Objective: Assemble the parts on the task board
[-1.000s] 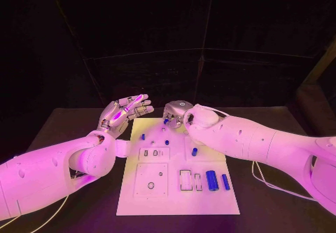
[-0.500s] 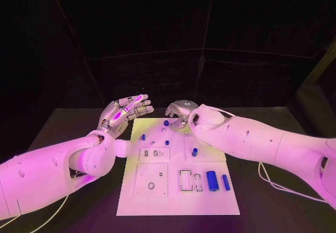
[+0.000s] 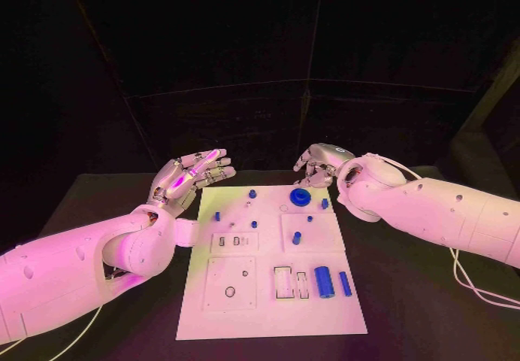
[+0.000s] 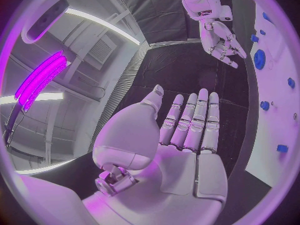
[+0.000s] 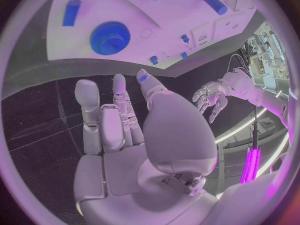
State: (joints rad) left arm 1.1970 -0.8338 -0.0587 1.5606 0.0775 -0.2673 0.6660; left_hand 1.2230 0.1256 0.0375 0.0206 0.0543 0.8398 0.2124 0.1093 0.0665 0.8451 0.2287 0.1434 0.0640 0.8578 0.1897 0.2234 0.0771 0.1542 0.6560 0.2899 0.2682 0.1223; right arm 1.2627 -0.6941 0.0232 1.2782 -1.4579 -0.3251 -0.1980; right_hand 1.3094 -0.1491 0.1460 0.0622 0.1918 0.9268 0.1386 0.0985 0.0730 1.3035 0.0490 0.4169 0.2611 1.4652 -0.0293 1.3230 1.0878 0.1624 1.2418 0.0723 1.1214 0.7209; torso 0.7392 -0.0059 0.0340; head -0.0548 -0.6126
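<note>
The white task board (image 3: 244, 301) lies in the middle of the table. A blue gear (image 3: 298, 198) sits near its far edge, also seen in the right wrist view (image 5: 110, 37) and in the left wrist view (image 4: 259, 59). Small blue pegs (image 3: 252, 193) stand around it, and a thick blue cylinder (image 3: 323, 280) lies near the front right. My right hand (image 3: 316, 167) hovers just beyond the board's far right corner, fingers apart (image 5: 125, 120), holding nothing. My left hand (image 3: 193, 174) is raised off the board's far left corner, palm sideways and fingers stretched out (image 4: 187, 135), holding nothing.
A thin blue rod (image 3: 345, 283) lies beside the thick cylinder. Rectangular slots (image 3: 285, 280) and a square plate with a hole (image 3: 231, 283) mark the board's near half. Black table (image 3: 412, 301) surrounds the board on all sides.
My right hand has drawn back from over the board's far edge toward the right, and the blue gear now shows on the board where it was. The left hand has stayed put.
</note>
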